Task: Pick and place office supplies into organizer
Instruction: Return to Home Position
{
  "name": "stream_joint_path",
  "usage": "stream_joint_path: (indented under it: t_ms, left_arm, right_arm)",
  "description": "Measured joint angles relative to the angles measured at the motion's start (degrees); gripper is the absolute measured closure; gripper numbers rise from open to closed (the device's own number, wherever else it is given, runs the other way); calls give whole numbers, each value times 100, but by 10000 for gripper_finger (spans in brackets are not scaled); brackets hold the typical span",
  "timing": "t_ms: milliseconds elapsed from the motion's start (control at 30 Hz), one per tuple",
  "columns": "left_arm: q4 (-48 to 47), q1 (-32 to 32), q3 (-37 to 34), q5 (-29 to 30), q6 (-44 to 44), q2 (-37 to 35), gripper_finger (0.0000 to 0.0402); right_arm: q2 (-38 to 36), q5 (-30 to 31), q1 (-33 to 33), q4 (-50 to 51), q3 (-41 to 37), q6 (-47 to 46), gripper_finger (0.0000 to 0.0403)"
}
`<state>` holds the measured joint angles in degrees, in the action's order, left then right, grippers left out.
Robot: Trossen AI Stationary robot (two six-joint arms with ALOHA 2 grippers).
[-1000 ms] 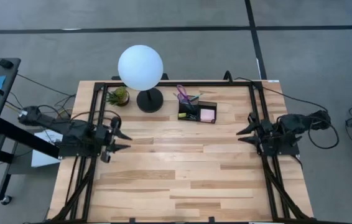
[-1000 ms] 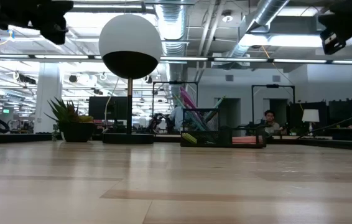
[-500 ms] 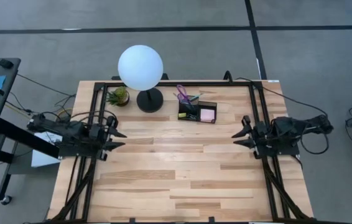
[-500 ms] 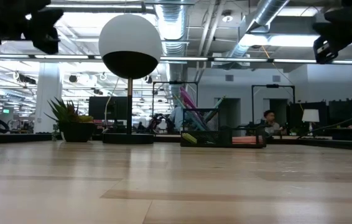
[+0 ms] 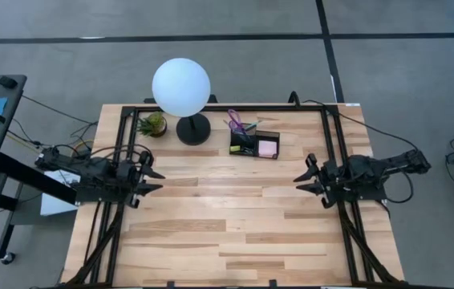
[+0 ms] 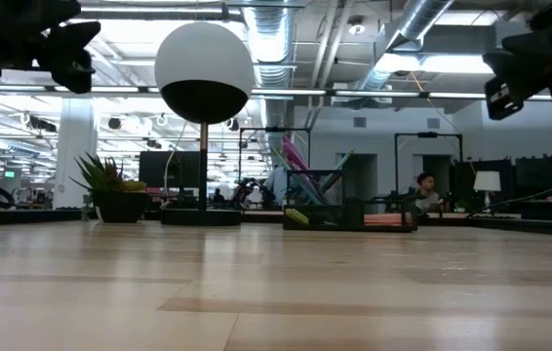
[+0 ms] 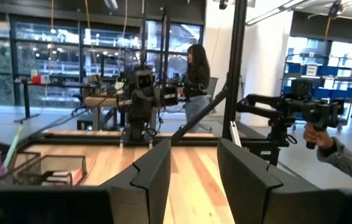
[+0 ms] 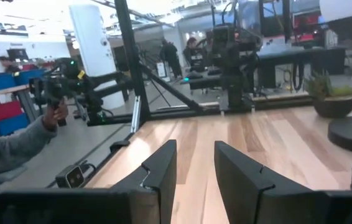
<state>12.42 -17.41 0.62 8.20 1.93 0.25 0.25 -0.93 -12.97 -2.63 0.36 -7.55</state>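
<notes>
The black organizer (image 5: 255,144) stands on the table near its far edge, right of the lamp. Pens and purple-handled scissors (image 5: 237,123) stick up out of its taller compartment. The pink sticky pad (image 5: 268,148) lies in a lower section. In the low view the organizer (image 6: 349,214) shows far off. My left gripper (image 5: 156,180) hovers open over the table's left part, well short of the organizer. My right gripper (image 5: 301,181) hovers open over the right part, nearer than the organizer and to its right. Both wrist views show open, empty fingers: left gripper (image 7: 194,180), right gripper (image 8: 194,174).
A white globe lamp (image 5: 181,87) on a black base (image 5: 193,129) and a small potted plant (image 5: 153,124) stand left of the organizer. Black frame rails (image 5: 327,152) run along the table's sides. Beyond the table a person's hand (image 7: 316,134) holds a device.
My right gripper has moved steadily toward the table's middle and come down a little. My left gripper drew back slightly toward the left edge, then stayed still. Nothing on the table has moved.
</notes>
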Motion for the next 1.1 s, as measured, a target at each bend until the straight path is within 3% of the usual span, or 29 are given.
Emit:
stream_joint_path:
  t_ms: [367,1100]
  left_arm:
    - [-880,0,-2,298,66,2,276]
    - [-892,0,-4,306,51,50,276]
  right_arm:
    - [6,81,-11,-44,0,-266,301]
    - [8,85,-11,-38,-4,-448,301]
